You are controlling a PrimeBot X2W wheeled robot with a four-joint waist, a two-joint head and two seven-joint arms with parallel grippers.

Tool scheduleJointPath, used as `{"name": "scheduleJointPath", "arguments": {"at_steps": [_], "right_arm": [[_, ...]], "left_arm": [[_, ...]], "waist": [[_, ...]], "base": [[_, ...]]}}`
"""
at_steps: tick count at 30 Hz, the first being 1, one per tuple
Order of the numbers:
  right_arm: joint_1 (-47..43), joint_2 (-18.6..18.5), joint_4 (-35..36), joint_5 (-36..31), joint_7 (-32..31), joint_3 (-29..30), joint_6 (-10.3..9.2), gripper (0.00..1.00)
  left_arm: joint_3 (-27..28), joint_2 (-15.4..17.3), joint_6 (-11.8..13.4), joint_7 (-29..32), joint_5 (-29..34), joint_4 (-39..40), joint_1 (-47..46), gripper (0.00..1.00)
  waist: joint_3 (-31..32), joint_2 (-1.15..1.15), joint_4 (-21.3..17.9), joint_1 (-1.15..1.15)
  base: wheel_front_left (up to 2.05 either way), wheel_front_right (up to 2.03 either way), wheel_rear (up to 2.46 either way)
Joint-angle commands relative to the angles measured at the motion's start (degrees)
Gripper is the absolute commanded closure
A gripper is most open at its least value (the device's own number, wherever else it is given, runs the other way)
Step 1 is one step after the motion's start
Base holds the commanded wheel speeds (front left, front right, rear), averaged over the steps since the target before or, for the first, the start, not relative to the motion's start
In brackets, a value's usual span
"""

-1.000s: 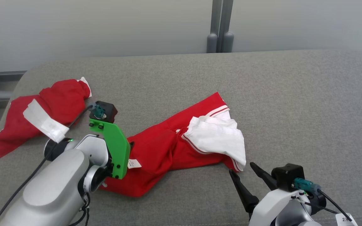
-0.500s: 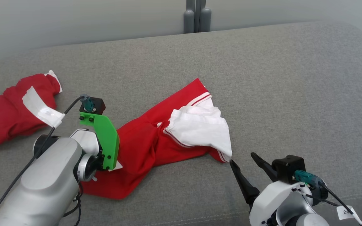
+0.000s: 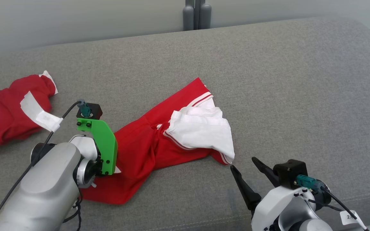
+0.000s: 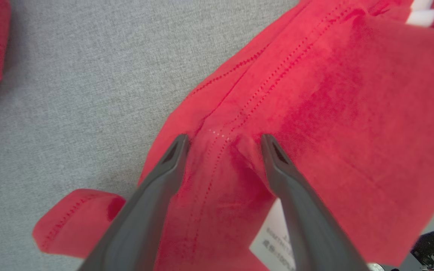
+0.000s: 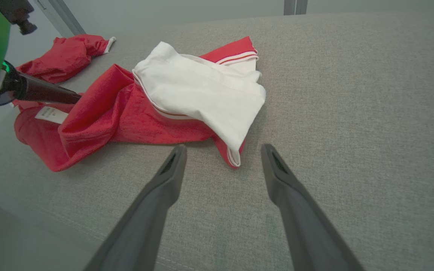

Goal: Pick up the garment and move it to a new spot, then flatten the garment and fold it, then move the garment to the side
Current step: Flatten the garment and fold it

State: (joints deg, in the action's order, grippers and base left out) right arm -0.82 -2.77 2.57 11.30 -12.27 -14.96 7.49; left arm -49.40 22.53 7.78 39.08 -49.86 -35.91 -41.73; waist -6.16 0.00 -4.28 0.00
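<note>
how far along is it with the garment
Nothing looks done: the garment lies crumpled and unfolded on the grey cushion. In hand: the left gripper is down over it, jaws open; the right gripper sits open just short of the white corner. Left: grasp, move, flatten, fold, set aside.

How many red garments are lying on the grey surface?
2. One red-and-white garment lies in the middle, beneath the left claw; another red garment lies at the far left, partly out of frame.

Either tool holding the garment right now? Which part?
Nothing is held. The left tool stands open astride a red seam of the garment; the right tool is open above the grey cushion, short of the garment's white part.
</note>
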Motion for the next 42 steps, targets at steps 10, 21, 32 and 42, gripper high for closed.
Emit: {"name": "scheduleJointPath", "arguments": {"at_steps": [10,21,32,42], "right_arm": [[1.0,-0.2,0.0,-0.2,0.1,1.0,0.00,0.00],[0.7,-0.2,-1.3,0.8,0.6,0.5,0.00,0.00],[-0.4,-0.2,-2.1,1.5,1.0,0.5,0.00,0.00],[-1.6,-0.2,-1.7,1.4,0.8,1.8,0.00,0.00]], "left_arm": [[0.7,-1.1,-1.7,-3.1,-0.3,-1.7,-2.2,1.00],[6.2,-4.6,-2.7,-24.1,2.0,0.0,-7.7,1.00],[13.5,-9.3,-5.0,-48.4,2.0,2.4,-13.1,1.00],[13.2,-5.4,-4.1,-46.9,0.3,-0.3,-3.5,1.00]], "waist": [[-0.8,0.00,0.7,0.00],[1.8,0.00,3.0,0.00],[4.2,0.00,3.8,0.00],[4.0,0.00,6.8,0.00]], "base": [[0.00,0.00,0.00],[0.00,0.00,0.00],[0.00,0.00,0.00],[0.00,0.00,0.00]]}}
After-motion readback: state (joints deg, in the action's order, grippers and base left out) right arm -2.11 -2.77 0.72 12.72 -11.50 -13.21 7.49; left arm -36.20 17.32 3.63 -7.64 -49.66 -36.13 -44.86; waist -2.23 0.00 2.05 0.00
